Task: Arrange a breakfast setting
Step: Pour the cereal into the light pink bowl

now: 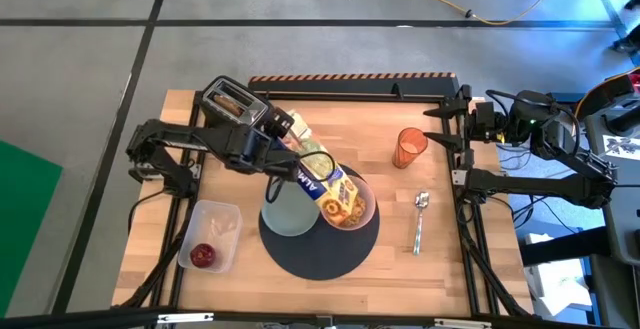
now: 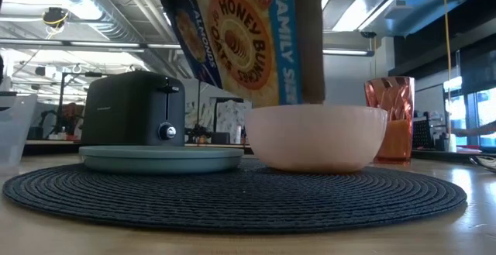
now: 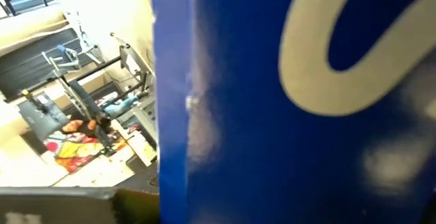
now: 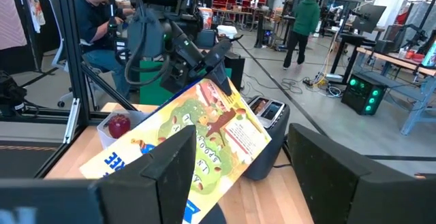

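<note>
A round dark grey mat bears a pale green plate and a pink bowl with cereal in it. Above them a cereal box slants down, its lower end over the bowl; my left gripper is shut on it. An orange cup and a metal spoon rest on the wood to the right of the mat. A toast slice sits down inside the toaster. The red fruit lies in a clear tub. My right gripper waits open at the far right. My left gripper holds the cereal box by its raised end, one dark finger lying on the upper broad face. It comes from the table's left, slanting down. The box hangs tilted, clear of the table, its lower end just above the bowl.
The black toaster stands at the far left, close behind my left arm. The clear tub sits near the left front. Bare wood lies between cup, spoon and the right edge. People stand in the room beyond the table.
</note>
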